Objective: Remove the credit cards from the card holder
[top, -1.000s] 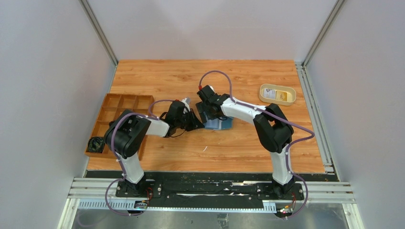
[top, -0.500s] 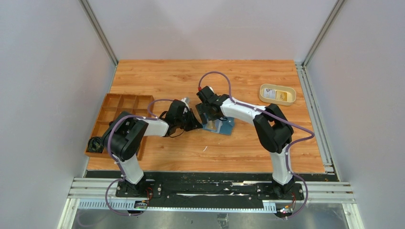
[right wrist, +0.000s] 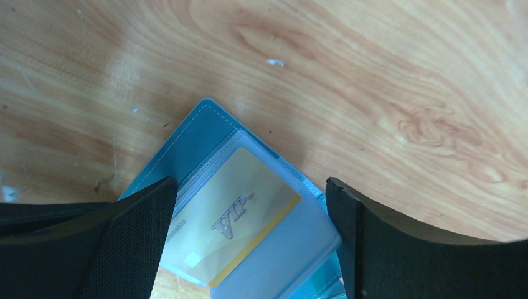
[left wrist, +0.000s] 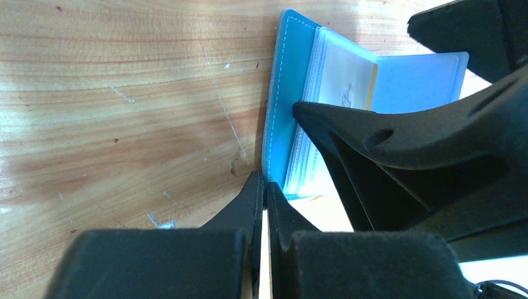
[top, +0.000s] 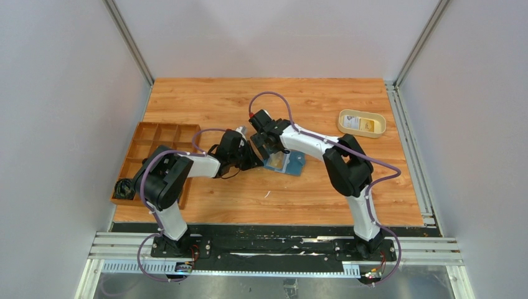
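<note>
The blue card holder (top: 287,163) lies open on the table, its clear sleeves fanned out. A yellow-and-white "VIP" credit card (right wrist: 233,221) sits in the top sleeve and also shows in the left wrist view (left wrist: 346,81). My left gripper (top: 254,161) is shut on the left edge of the holder's blue cover (left wrist: 274,124), its tips (left wrist: 264,187) pinching it. My right gripper (top: 264,144) is open just above the holder, one finger (right wrist: 134,230) over the sleeves' left edge and the other (right wrist: 355,230) past their right edge. It holds nothing.
A cream oval dish (top: 362,123) stands at the back right with something white and yellow inside. A brown wooden compartment tray (top: 155,144) lies at the left, with a black object (top: 124,188) in its near corner. Both arms meet at mid-table.
The card holder is still lying open, showing the card. My right gripper has turned a little over it. The left gripper has stayed put.
</note>
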You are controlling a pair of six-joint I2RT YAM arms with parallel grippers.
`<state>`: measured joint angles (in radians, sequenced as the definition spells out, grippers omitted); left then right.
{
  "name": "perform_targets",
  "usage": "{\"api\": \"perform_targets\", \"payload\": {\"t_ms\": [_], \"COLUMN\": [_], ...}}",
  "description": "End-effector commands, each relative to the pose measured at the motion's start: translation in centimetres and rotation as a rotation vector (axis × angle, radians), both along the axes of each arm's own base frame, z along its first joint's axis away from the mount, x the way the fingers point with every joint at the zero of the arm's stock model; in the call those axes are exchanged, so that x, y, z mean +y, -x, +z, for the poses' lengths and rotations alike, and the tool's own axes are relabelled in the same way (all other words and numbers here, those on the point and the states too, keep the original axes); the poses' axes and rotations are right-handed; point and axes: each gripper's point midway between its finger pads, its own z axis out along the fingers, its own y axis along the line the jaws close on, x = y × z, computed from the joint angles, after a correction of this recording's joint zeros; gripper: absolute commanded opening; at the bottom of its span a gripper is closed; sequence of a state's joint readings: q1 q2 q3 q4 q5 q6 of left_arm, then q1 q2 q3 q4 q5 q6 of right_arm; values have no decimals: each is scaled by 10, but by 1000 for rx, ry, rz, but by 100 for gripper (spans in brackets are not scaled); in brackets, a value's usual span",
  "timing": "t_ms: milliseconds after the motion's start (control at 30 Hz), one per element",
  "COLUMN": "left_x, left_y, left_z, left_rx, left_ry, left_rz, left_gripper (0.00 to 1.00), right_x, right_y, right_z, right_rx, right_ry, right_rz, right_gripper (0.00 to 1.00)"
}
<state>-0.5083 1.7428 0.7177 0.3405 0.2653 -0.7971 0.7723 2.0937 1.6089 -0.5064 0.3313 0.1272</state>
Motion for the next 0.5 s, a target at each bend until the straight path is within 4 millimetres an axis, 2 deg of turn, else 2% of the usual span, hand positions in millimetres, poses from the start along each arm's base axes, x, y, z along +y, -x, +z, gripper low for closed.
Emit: {"api": "perform_targets", "payload": {"t_ms": [0,233,333,400,467], "left_x": [10,7,6,6,6], "left_y": [4,5,6,5,5], "left_z": [-15,-19,-21,-21,-23], "left_rx": [34,46,49,50,54], "left_ry": [-70,-69,-72,-73,-75], "left_rz": [8,-3,-5,-4,-2], "left_gripper": [0,0,0,0,0], "right_x": [-36,-47,-45,-36,-18], "right_y": [4,1,-2,-4,-4], "right_z": [-15,-17,-15,-12,-9], "right_rx": [8,-32,-58,-60,-51], "right_ry": [255,397,417,379,270], "right_rz": [34,83,105,122,151], "right_gripper": [93,93,93,93,93]}}
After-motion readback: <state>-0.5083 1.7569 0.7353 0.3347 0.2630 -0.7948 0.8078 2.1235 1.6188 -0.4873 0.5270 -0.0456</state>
